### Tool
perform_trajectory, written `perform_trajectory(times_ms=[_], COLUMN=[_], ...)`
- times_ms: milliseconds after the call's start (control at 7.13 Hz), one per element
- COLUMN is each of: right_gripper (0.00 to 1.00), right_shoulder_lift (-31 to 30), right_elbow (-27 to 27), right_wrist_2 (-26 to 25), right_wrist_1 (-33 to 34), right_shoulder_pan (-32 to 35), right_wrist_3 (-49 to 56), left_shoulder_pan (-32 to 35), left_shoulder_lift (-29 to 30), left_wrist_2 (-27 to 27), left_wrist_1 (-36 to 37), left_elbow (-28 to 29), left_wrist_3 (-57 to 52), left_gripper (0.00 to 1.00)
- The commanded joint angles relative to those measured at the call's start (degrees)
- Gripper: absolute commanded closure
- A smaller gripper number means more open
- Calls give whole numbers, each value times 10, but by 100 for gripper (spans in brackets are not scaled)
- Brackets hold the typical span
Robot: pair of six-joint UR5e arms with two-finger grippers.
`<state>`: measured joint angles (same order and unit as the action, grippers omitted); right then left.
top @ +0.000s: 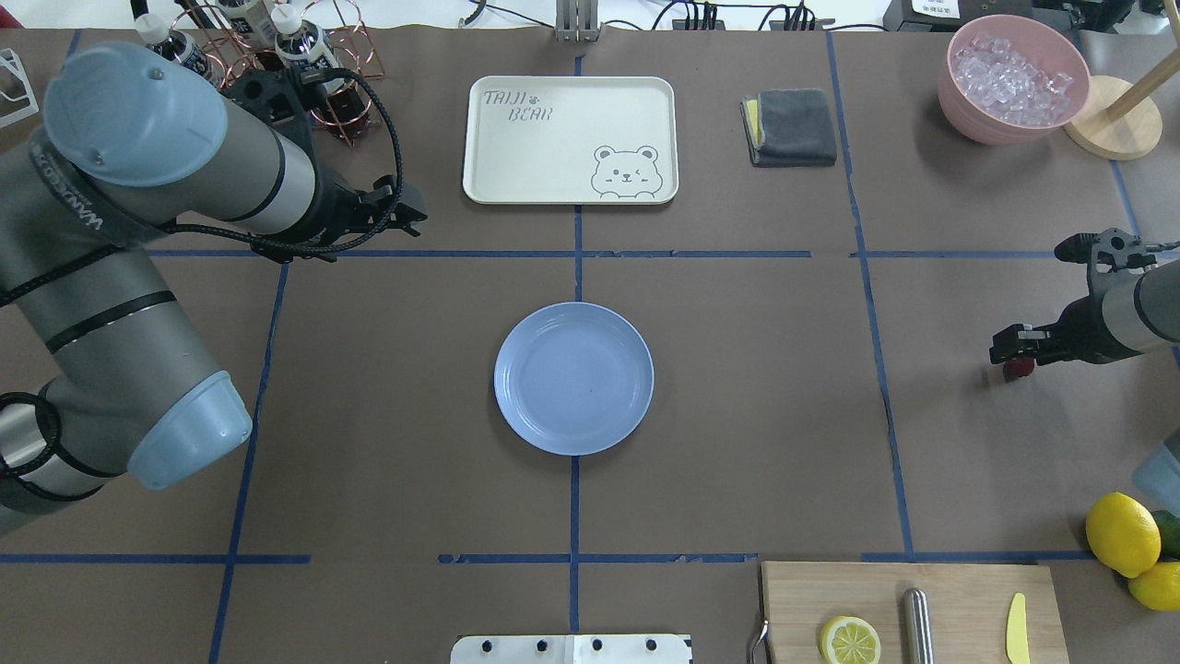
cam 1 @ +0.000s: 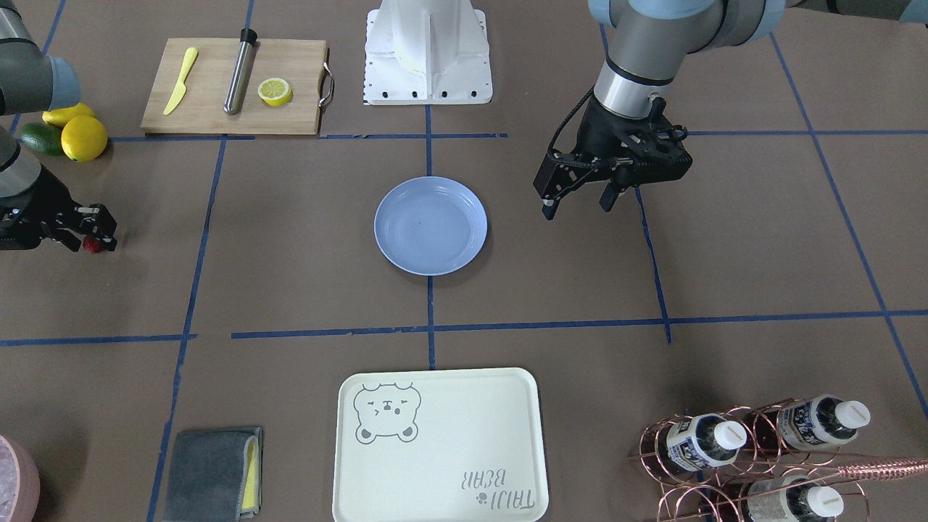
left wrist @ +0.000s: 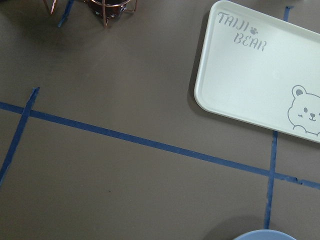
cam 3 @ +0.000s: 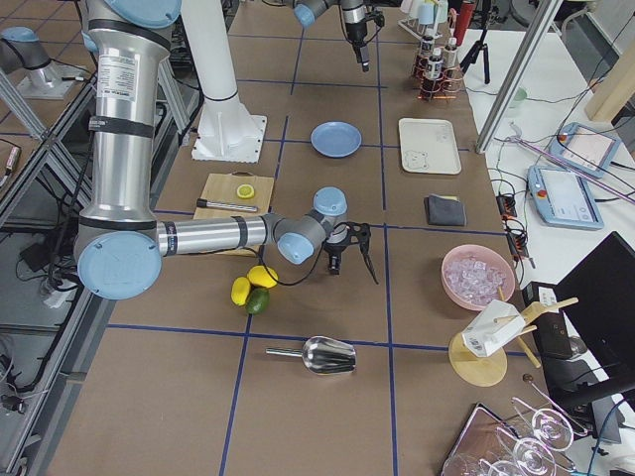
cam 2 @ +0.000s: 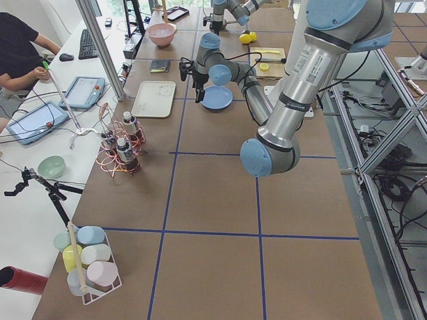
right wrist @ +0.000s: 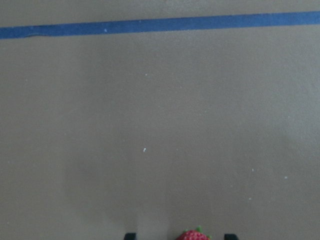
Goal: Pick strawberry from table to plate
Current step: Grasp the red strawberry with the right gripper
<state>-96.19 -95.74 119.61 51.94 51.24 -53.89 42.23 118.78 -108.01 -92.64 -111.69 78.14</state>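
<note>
You are looking at the right gripper (right wrist: pixel 179 236) holding its fingers apart, clamping nothing; the strawberry (cam 1: pixel 92 245) is lying on the table (cam 1: pixel 290 290) between them, sitting nearer one fingertip; the plate (cam 1: pixel 431 225) is lying well apart.

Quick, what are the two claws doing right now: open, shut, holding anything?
Left claw: open, holding nothing.
Right claw: open, with a finger on either side of the strawberry, not pinching it yet.
</note>
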Motion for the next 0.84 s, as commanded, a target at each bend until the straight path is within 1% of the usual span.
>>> perform_trajectory(times_ms=[0,140,280,421,561,701], right_gripper=[87,100,100,100,100,100], right_shoulder_lift=[-4,-6,-6,-4,3,37], right_elbow=[-1,-5,-13,-43,-82,-123], right_wrist_2=[0,2,5,10,21,24], right_wrist_1=[1,1,1,10,51,117], right_shoulder_pan=[1,2,3,4,9,9], right_wrist_3=[4,6,6,6,5,-1], left_shoulder_pan=[0,1,7,48,78,99], left_shoulder_lift=[2,3,2,0,2,0], left_wrist_2=[0,0,-3,-22,-33,-33], left_wrist_1=[0,0,2,9,37,68], left_elbow=[0,-1,-5,-9,-13,-15], left_wrist_3=[0,0,0,-1,-37,-94], left_gripper=[0,0,0,0,0,0])
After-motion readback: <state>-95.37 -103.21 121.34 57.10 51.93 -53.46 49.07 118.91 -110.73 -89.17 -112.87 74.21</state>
